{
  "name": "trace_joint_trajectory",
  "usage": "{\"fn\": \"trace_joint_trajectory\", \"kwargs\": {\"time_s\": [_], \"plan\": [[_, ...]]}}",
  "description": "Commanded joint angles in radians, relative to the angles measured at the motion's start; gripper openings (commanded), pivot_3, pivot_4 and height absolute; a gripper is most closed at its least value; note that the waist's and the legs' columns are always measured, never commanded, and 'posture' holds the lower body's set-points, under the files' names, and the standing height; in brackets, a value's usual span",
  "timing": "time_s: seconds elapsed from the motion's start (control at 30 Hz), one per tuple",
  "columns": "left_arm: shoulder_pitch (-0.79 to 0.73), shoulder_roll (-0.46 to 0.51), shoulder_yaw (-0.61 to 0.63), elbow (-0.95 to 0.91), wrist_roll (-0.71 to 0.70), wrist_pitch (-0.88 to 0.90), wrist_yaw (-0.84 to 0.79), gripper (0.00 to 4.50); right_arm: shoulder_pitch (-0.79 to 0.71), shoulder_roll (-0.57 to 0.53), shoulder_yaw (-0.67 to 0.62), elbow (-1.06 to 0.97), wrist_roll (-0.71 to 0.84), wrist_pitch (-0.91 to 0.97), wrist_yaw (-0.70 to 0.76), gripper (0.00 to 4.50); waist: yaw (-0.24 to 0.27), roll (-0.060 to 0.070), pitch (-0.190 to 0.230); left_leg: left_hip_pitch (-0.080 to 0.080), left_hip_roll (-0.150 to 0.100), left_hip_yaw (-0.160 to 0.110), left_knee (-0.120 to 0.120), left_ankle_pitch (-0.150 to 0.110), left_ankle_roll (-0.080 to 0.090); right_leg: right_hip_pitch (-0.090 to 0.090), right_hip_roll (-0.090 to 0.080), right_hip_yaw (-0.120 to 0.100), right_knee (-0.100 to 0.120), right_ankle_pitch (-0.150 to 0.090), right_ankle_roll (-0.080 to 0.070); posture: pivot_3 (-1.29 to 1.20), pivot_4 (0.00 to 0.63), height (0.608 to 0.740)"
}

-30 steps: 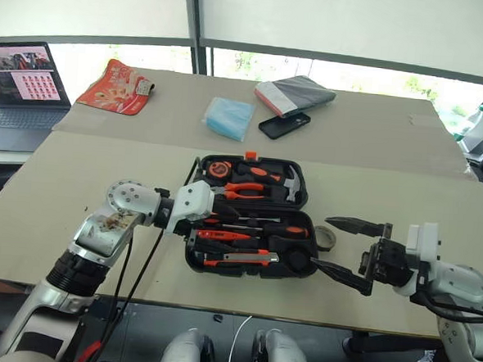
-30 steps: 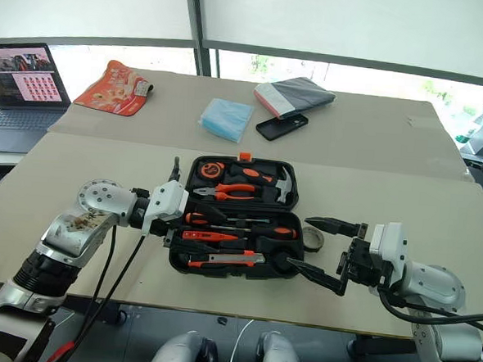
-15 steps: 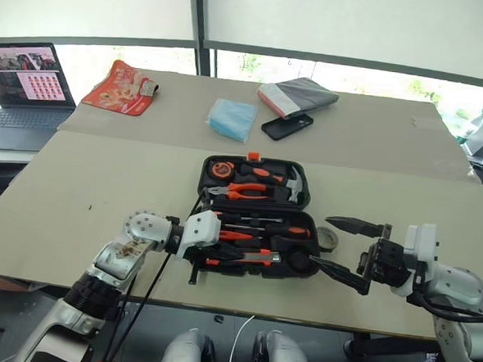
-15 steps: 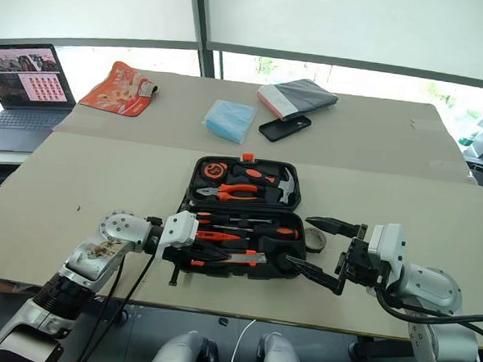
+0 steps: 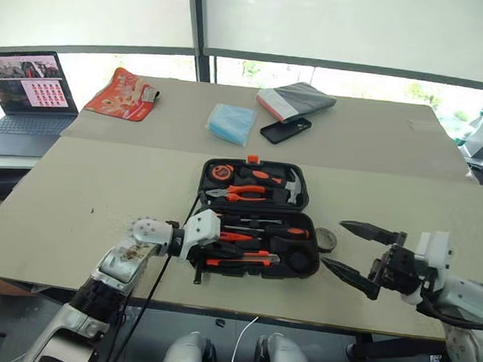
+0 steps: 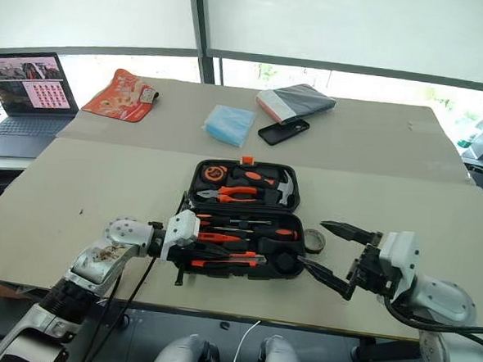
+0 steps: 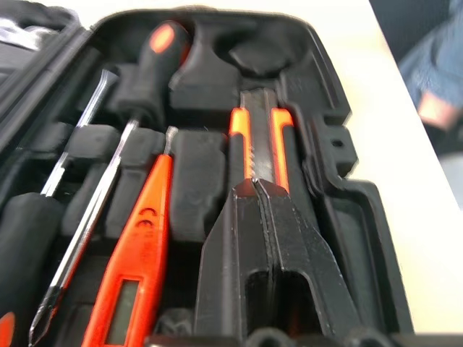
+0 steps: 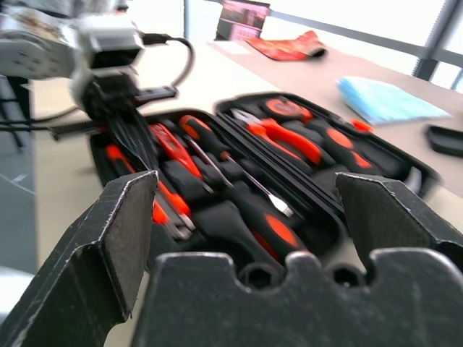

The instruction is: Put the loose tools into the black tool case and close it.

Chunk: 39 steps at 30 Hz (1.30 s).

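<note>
The black tool case lies open in the middle of the table, lid half on the far side. Two orange-and-black screwdrivers, a slim orange screwdriver and the utility knife rest in its near half. My left gripper is shut, its tips down on the knife at the case's left end. The tape ring lies on the table just right of the case. My right gripper hangs wide open beside it, holding nothing, pointing towards the case.
Pliers, a hammer and a tape measure sit in the lid half. Farther back lie a phone, a grey pouch, a blue packet, a red pouch and a laptop.
My left gripper has sunk onto the case's near-left end and gone from open to shut. My right gripper has drawn a little to the right, away from the case, still open.
</note>
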Motion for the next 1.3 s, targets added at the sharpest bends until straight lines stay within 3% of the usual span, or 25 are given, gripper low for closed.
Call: {"fn": "trace_joint_trajectory", "kwargs": {"time_s": [0.03,0.17,0.33,0.43,0.6,0.77,1.03,1.17,1.3], "plan": [[0.006,0.036,0.127,-0.092,-0.145,0.019,-0.048,1.47,0.069,-0.022,-0.133,0.114,-0.072,-0.112,-0.004,4.50,-0.001,0.000,0.000,-0.002,0.000,0.000,0.000,0.001,0.001,-0.001,0.000,0.000,0.000,0.000,0.000,0.00,0.150,0.740],[0.053,0.108,0.277,-0.121,-0.246,-0.030,-0.112,2.89,0.132,-0.046,-0.170,0.277,-0.174,-0.267,0.028,4.50,-0.004,0.000,0.001,-0.002,0.000,0.000,0.000,0.003,0.004,-0.002,0.000,0.000,0.000,-0.001,0.001,0.00,0.150,0.740],[0.109,0.191,0.349,-0.061,-0.247,-0.044,-0.162,4.45,0.121,-0.134,-0.125,0.260,-0.204,-0.261,0.084,4.50,-0.018,0.001,0.001,-0.001,0.000,0.000,-0.001,0.000,-0.001,-0.002,0.000,0.000,0.000,-0.002,-0.002,0.00,0.150,0.740],[0.116,0.211,0.368,-0.041,-0.253,-0.063,-0.181,4.45,0.059,-0.232,-0.059,0.170,-0.192,-0.132,0.106,4.50,-0.020,0.002,0.002,0.000,0.000,0.000,-0.001,0.000,-0.002,-0.001,0.000,0.001,0.000,-0.004,-0.005,0.00,0.150,0.740],[0.089,0.180,0.362,-0.058,-0.277,-0.056,-0.178,4.45,-0.296,-0.402,0.223,0.021,-0.164,0.189,0.203,4.50,-0.028,0.002,0.004,-0.003,0.000,0.000,-0.001,0.000,-0.002,-0.006,-0.001,0.001,0.000,-0.004,-0.005,0.00,0.150,0.740],[0.088,0.160,0.347,-0.099,-0.289,-0.047,-0.190,4.45,-0.480,-0.414,0.394,0.093,-0.271,0.277,0.225,4.50,0.002,-0.001,0.004,-0.011,0.000,-0.002,-0.001,0.007,-0.003,-0.014,0.000,-0.002,0.001,-0.003,-0.003,0.00,0.150,0.740],[0.137,0.162,0.339,-0.120,-0.275,-0.074,-0.202,4.45,-0.603,-0.370,0.567,0.193,-0.412,0.279,0.248,4.50,-0.005,-0.001,0.004,-0.018,-0.004,0.001,0.003,0.005,0.001,-0.017,-0.001,-0.003,0.000,-0.003,0.000,0.00,0.150,0.740],[0.139,0.158,0.333,-0.104,-0.271,-0.091,-0.214,4.50,-0.625,-0.342,0.608,0.267,-0.476,0.229,0.243,3.50,-0.006,-0.001,0.004,-0.017,-0.004,0.001,0.003,0.005,0.001,-0.017,-0.003,-0.003,0.002,-0.007,0.007,0.00,0.150,0.740],[0.135,0.155,0.323,-0.081,-0.264,-0.112,-0.235,4.50,-0.635,-0.314,0.626,0.315,-0.506,0.175,0.250,2.15,-0.004,-0.001,0.004,-0.016,-0.003,0.000,0.003,0.005,-0.002,-0.016,-0.005,-0.003,0.003,-0.006,0.005,0.00,0.150,0.740]]}}
